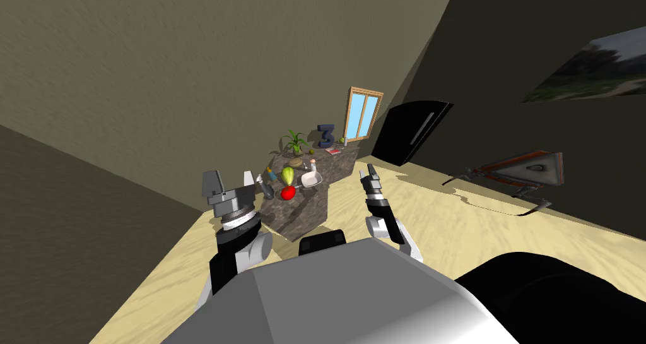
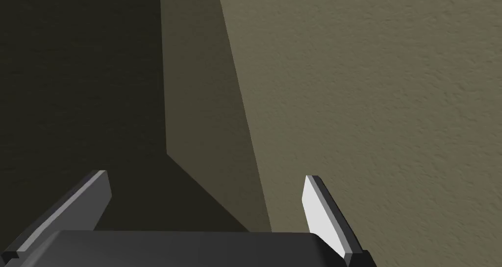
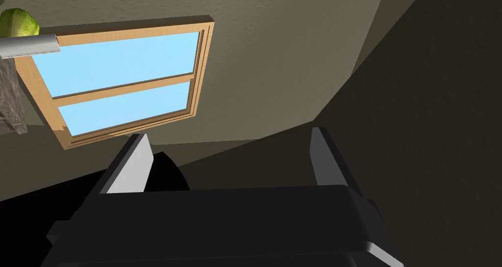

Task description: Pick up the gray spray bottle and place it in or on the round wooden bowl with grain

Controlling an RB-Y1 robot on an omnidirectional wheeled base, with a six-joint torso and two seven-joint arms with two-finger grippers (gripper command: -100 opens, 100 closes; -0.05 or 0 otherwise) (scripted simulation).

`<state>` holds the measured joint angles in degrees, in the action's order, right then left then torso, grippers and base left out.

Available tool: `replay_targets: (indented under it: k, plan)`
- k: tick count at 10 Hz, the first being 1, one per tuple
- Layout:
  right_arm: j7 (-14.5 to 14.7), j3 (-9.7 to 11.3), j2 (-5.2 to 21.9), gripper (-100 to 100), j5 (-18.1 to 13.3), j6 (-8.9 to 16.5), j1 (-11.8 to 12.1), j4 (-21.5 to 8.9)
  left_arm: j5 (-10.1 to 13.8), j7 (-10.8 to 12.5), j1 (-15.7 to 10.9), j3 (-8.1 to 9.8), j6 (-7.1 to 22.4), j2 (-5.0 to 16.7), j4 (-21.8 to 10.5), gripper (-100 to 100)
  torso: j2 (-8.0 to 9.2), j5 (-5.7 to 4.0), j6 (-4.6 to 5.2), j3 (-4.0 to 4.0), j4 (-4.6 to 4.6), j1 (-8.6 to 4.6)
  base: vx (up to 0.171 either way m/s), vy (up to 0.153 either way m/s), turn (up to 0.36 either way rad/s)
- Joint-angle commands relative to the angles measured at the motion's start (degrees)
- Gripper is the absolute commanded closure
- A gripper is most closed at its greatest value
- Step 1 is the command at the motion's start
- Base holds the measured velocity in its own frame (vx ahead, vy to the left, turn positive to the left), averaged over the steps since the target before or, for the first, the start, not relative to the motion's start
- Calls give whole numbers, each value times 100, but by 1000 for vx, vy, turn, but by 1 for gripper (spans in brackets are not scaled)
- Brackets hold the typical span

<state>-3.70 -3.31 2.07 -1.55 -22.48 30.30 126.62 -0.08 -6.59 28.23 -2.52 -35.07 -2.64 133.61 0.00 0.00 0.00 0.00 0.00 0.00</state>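
Left tool (image 1: 232,183): raised beside the near corner of the dark mottled stone surface (image 1: 309,214), blades spread wide, gripping nothing. Right tool (image 1: 368,172): lifted off the surface's other side, equally wide open and empty. Small grey spray bottle (image 1: 264,188): on the surface's near corner, just beside the left tool, touching or not unclear. Brownish round bowl (image 1: 295,163): farther along the surface beyond the left tool, past a red round fruit (image 1: 287,193) and a white dish (image 1: 310,180), before a green leafy plant (image 1: 294,142).

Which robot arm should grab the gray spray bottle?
Left, probably. The open left end effector sits beside the gray spray bottle at the near corner of the counter; the right end effector, also open, is farther away.
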Motion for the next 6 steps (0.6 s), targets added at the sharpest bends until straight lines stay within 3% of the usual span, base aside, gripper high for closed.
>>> replay_targets:
  k: [1,6]
  plan:
    - [0,0,0,0,0,0,0,0,-32,-28,38,17,46,245,-33,-100,0,0,0,0,0,0,-3,-3,-27]
    - [0,0,0,0,0,0,0,0,-213,-194,248,104,295,1049,-215,-100,5,0,0,3,1,1,-12,-3,-42]
